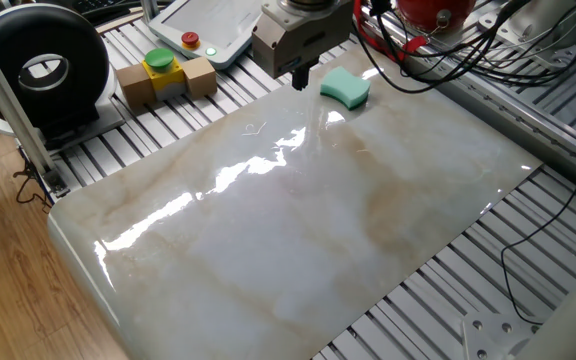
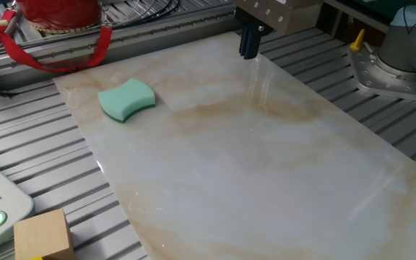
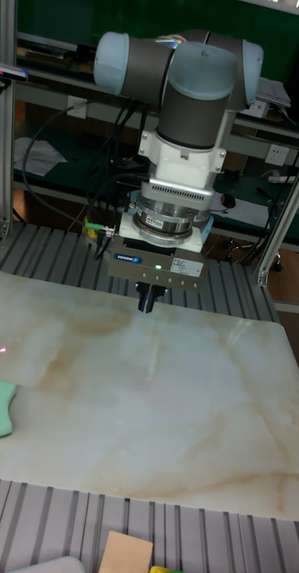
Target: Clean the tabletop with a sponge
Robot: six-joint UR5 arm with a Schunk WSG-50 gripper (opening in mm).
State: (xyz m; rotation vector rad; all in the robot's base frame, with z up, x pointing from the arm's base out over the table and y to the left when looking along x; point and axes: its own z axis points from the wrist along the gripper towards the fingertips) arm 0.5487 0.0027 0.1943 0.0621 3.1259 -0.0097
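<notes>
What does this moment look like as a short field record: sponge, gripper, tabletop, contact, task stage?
sponge: teal sponge lying flat near one corner of the marble tabletop, also seen in the tall fixed view
gripper: gripper above the slab's far edge, fingers close together, holding nothing
contact: none; gripper and sponge are clearly apart
tabletop: glossy, no visible dirt
nearby: yellow-and-green button between wooden blocks, off the slab
task stage: sponge not yet picked up
</notes>
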